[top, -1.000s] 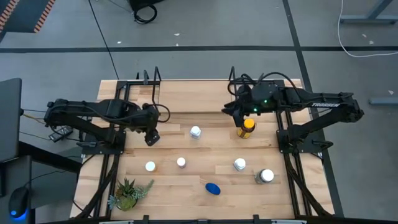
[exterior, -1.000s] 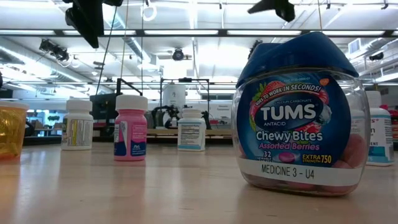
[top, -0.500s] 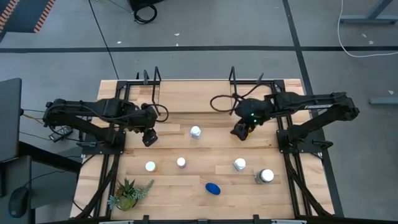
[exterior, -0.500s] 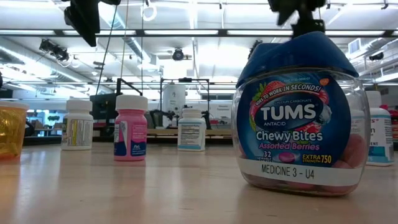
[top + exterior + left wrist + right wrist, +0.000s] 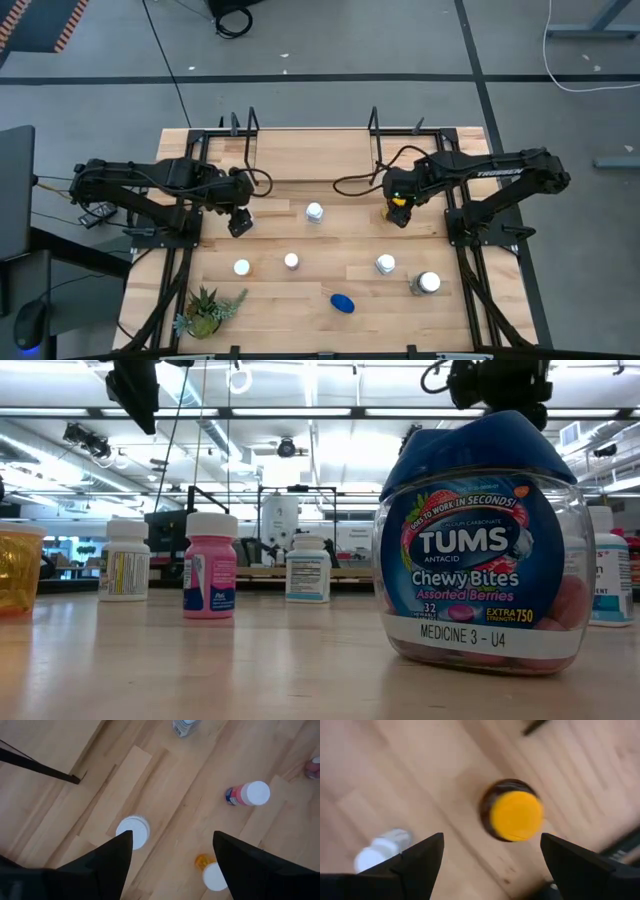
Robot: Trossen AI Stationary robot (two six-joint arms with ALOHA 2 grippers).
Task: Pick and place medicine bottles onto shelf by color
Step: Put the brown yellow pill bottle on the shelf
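The yellow-capped amber bottle (image 5: 398, 199) (image 5: 516, 816) stands upright on the table just in front of the shelf (image 5: 320, 155). My right gripper (image 5: 398, 208) (image 5: 491, 839) hangs open above it, pointing down, with a finger to either side of the cap and not touching it. My left gripper (image 5: 238, 222) (image 5: 172, 836) hovers open over the table's left part, above a white-capped bottle (image 5: 133, 831). Several more bottles stand upright on the table: white ones (image 5: 315, 212) (image 5: 385, 264), a pink one (image 5: 247, 794) and the blue-capped Tums bottle (image 5: 342, 302) (image 5: 480, 545).
A small potted plant (image 5: 205, 312) sits at the near left corner. Black wire end frames (image 5: 240, 125) rise at the shelf's far side. A clear-greyish bottle (image 5: 428, 283) stands near the right arm's base. Bare wood lies between the bottles in the table's middle.
My right gripper has swung toward the near edge and come down over the yellow-capped bottle, showing lower in the low view than before. No bottle has moved.
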